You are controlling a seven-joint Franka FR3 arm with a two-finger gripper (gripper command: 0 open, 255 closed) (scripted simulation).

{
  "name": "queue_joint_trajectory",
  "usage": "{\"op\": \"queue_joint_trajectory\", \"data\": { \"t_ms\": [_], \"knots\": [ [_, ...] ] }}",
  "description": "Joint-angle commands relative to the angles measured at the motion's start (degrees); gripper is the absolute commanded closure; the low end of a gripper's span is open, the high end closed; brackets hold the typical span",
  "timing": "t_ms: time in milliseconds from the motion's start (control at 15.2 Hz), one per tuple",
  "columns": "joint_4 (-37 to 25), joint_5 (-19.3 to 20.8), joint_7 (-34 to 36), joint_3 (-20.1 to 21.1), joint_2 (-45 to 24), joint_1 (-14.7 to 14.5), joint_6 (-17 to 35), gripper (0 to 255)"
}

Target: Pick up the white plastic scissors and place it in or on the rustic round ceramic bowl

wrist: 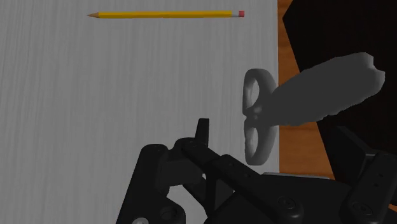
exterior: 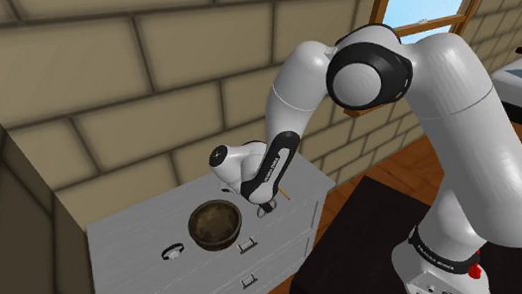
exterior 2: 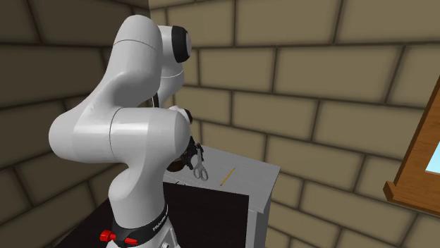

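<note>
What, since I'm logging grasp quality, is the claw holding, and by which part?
The scissors, clasped by the claw at the blade end, it seems; the handle loops hang free below.

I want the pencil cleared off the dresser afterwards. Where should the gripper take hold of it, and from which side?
Mid-shaft, coming straight down from above. The pencil lies flat on the grey dresser top. It is a long thin stick with room along both sides, so the jaws can straddle its narrow width there, and it should stay balanced.
</note>
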State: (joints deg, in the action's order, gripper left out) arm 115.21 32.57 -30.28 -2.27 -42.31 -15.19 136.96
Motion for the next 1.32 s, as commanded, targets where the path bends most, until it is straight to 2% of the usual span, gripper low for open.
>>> {"op": "queue_joint_trajectory", "data": {
  "t_ms": [0,396,462,1056,1254],
  "knots": [
    [-0.17,0.22,0.13,-0.18,-0.65,0.07,0.54,0],
    [-0.18,0.21,0.12,-0.17,-0.65,0.07,0.53,0],
    [-0.18,0.21,0.12,-0.17,-0.65,0.07,0.53,255],
    [-0.18,0.22,0.13,-0.18,-0.65,0.07,0.53,255],
    [0.93,-0.16,-0.54,0.1,1.66,0.23,-0.6,255]
  ]
}}
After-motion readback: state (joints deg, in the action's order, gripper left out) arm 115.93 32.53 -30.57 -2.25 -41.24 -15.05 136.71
